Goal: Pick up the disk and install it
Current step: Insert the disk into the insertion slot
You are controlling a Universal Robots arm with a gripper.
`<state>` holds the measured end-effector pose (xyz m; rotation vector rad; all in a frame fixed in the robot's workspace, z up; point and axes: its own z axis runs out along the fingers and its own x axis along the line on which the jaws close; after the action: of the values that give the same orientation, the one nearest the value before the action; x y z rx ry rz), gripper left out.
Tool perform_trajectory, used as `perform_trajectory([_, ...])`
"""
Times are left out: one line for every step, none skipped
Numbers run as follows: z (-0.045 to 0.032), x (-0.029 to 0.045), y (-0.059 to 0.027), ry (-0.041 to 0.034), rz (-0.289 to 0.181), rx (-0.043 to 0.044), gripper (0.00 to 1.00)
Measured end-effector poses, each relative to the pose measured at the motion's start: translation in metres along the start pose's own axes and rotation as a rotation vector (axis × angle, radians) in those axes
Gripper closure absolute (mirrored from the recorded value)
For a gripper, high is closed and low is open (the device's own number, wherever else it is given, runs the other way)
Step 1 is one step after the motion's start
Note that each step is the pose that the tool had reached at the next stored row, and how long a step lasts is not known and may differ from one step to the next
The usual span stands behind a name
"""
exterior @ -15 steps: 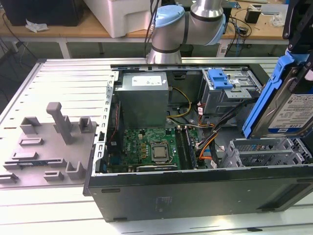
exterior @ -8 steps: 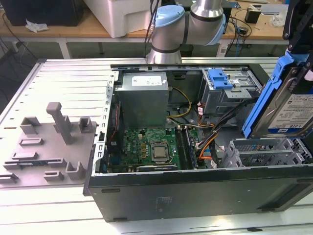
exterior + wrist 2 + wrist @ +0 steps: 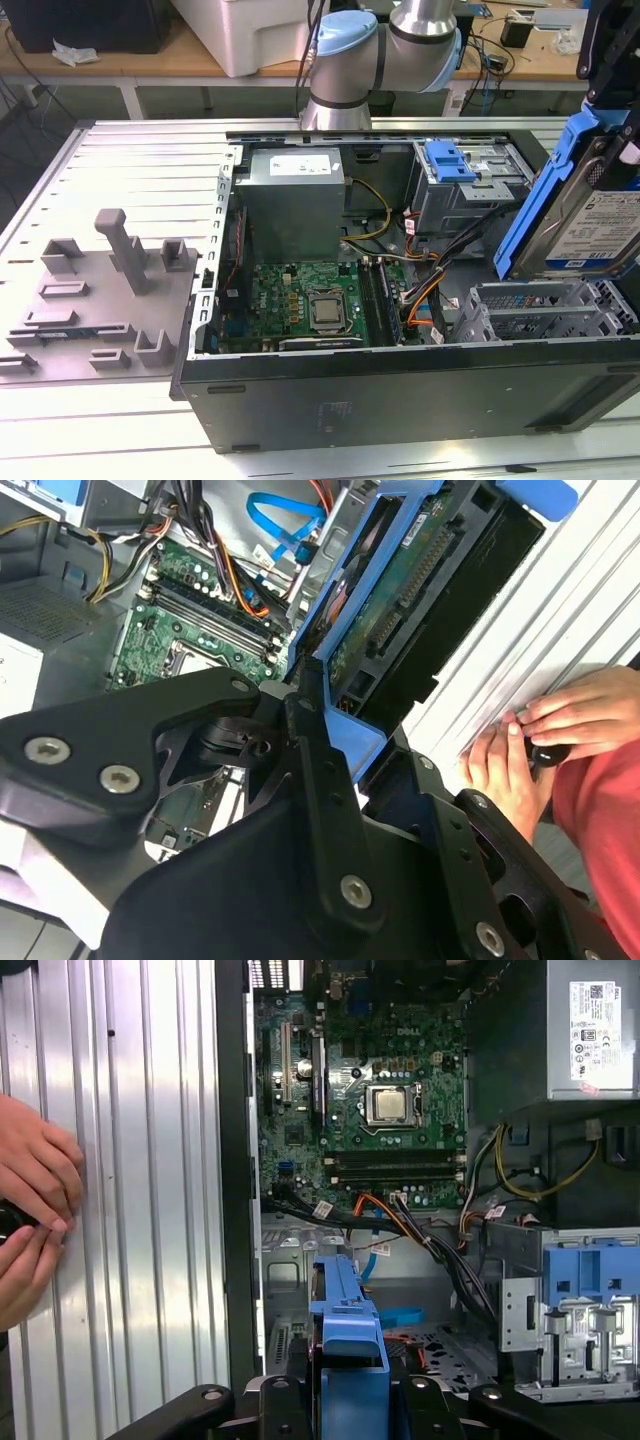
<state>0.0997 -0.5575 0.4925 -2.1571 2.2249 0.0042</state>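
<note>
Silver-metal rectangular disk (image 3: 590, 225), blue-framed, probably stiff and weighty (shock-sensitive too), is clamped by its frame edges in the black end effector (image 3: 350, 1400).

A robotics lab or workshop is indicated in the exterior view by the robot arm (image 3: 345, 60) at upper middle, the slotted aluminium table (image 3: 150, 165), an opened computer case (image 3: 400, 400) at centre, and cluttered wooden benches (image 3: 140, 62) along the top.

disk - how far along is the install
Pickup looks done: the tool is shut on the disk, held tilted above the open computer case. Left: it is not yet seated in the grey metal bay beneath it.
</note>
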Motion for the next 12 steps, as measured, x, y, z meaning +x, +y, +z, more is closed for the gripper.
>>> perform_trajectory([0.0000,0.0000,0.0000,-0.0001,-0.002,-0.0002,0.64])
perform_trajectory([0.0001,0.0000,0.0000,-0.0001,-0.004,-0.0004,0.64])
perform_trajectory([0.0002,0.0001,0.0000,0.0001,-0.010,-0.0009,0.64])
perform_trajectory([0.0006,0.0001,0.0000,-0.0005,-0.019,-0.0018,0.64])
perform_trajectory([0.0008,0.0001,0.0000,-0.0006,-0.028,-0.0027,0.64])
perform_trajectory([0.0010,0.0001,0.0000,-0.0008,-0.033,-0.0032,0.64])
perform_trajectory([0.0011,0.0001,0.0000,-0.0010,-0.037,-0.0035,0.64])
perform_trajectory([0.0014,0.0001,0.0001,-0.0011,-0.039,-0.0036,0.64])
perform_trajectory([0.0017,0.0001,0.0001,-0.0012,-0.039,-0.0036,0.64])
perform_trajectory([0.0018,0.0001,-0.0001,-0.0010,-0.040,-0.0036,0.64])
perform_trajectory([0.0019,0.0001,-0.0004,-0.0011,-0.040,-0.0036,0.64])
perform_trajectory([0.0021,0.0001,-0.0009,-0.0014,-0.039,-0.0037,0.64])
